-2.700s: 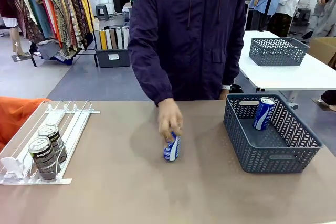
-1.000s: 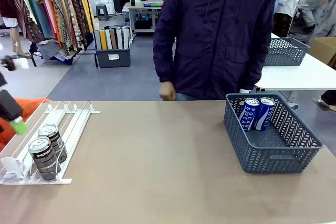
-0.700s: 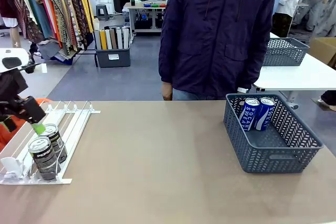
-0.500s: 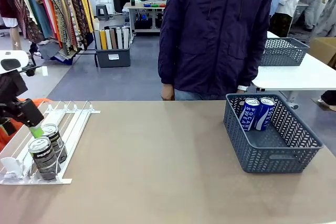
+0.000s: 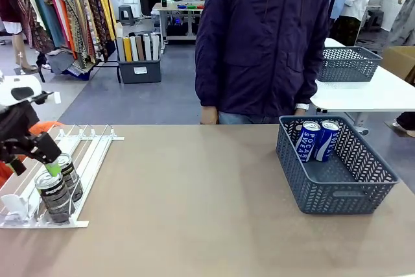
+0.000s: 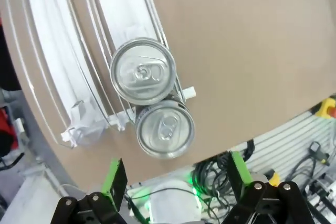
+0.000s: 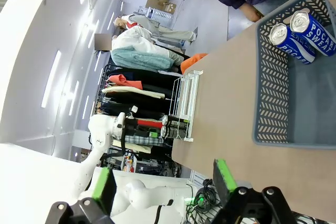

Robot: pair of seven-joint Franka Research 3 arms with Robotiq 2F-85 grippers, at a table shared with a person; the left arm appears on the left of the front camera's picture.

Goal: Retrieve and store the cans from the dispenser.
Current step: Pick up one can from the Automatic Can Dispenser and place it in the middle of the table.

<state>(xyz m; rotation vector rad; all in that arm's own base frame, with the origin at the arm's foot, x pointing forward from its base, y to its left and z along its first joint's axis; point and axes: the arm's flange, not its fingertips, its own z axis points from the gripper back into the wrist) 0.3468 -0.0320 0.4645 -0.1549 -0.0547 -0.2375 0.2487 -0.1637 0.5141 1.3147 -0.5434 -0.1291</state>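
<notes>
Left tool (image 6: 175, 174), spread wide, hovers above two dark cans (image 6: 143, 71) on the dispenser (image 6: 44, 72).

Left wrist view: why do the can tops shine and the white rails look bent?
Left wrist view: the silver tops of the two dark cans catch the room light; the wide-angle lens bows the rails of the white wire dispenser. Front view: there the rails run straight and are evenly lit.

Site: a robot lab hall dressed as a shop. Evidence: loaded clothes rack (image 5: 65, 11) on a grey floor (image 5: 123, 102), white table (image 5: 369, 95) bearing a basket (image 5: 343, 63), equipment bench (image 5: 175, 10) at the back, loose cables (image 6: 207, 171) below the table edge.
</notes>
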